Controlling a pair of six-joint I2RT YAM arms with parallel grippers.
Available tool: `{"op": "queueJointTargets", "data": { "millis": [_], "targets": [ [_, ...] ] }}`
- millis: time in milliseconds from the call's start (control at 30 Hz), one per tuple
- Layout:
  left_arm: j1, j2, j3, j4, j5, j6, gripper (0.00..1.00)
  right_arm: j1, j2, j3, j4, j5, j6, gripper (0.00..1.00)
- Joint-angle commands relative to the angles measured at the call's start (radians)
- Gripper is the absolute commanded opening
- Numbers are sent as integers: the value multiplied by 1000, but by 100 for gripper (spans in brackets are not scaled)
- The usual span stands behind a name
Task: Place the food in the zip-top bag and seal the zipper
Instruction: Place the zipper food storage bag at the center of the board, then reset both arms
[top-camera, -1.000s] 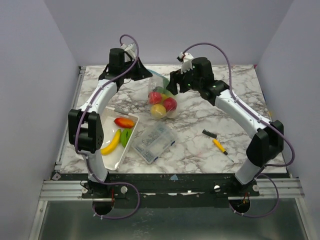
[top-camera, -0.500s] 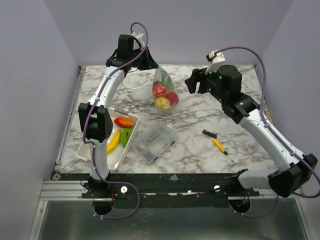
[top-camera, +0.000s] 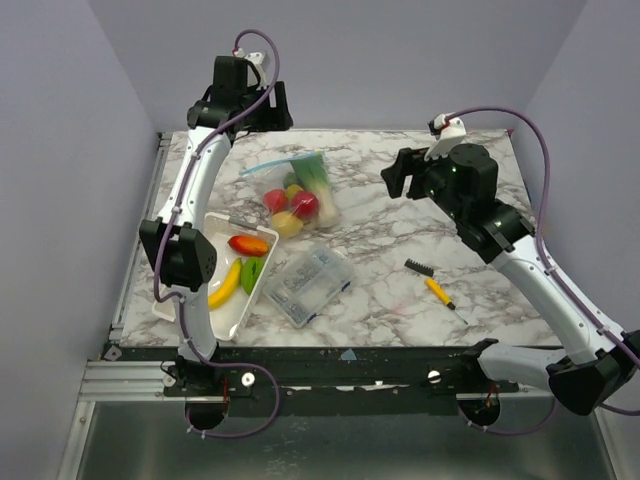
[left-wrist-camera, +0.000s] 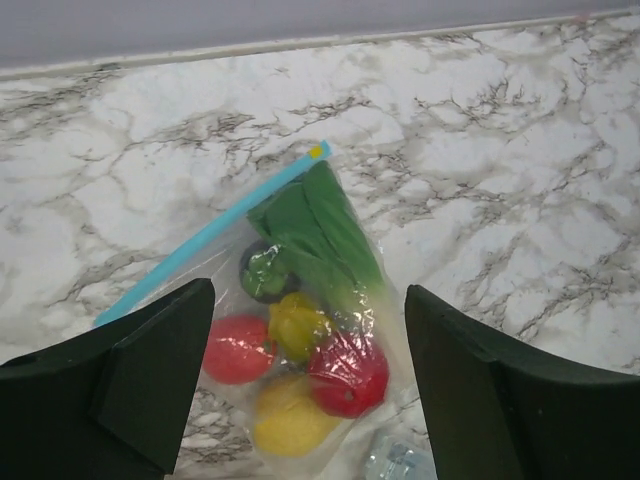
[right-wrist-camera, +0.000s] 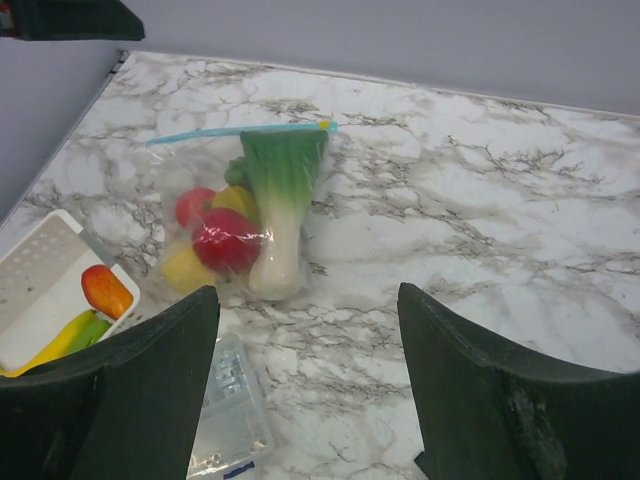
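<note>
Top external shows a marble table between lilac walls. Both arms reach high. The zip-top bag lies below the left gripper, jaws apart and empty. The right gripper is also spread wide, with the bag off to its left.

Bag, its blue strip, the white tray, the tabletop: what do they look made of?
The zip-top bag: thin clear plastic film, glossy, wrinkling and glinting over the food inside. Its zipper: light blue plastic strip, stiffer-looking, lying nearly straight. The tray: white, matte, probably moulded plastic; smooth floor. The table: white with grey veins, slight sheen; stone or printed laminate, cannot tell.
</note>
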Motion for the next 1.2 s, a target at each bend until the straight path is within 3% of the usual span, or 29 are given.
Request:
{"op": "queueJointTargets", "data": {
  "millis": [0,300,533,667,867,1167],
  "targets": [
    [-4,-232,-140,14,-56,13,79,-3,-74,-4,-55,35,33,76],
    [-115,-611,-427,127,4,29,79,-3,-222,45,-140,123,83,91],
    [-137,-967,-740,340,63,59,80,-3,-347,30,-156,217,90,100],
    [-139,-1158,-895,447,95,85,81,-4,-403,26,-156,219,92,100],
    [-139,-1354,-993,525,15,105,83,-4,-488,11,-143,195,94,100],
    [-139,-1471,-1054,614,-12,95,84,-3,-558,16,-145,210,134,100]
  ]
}}
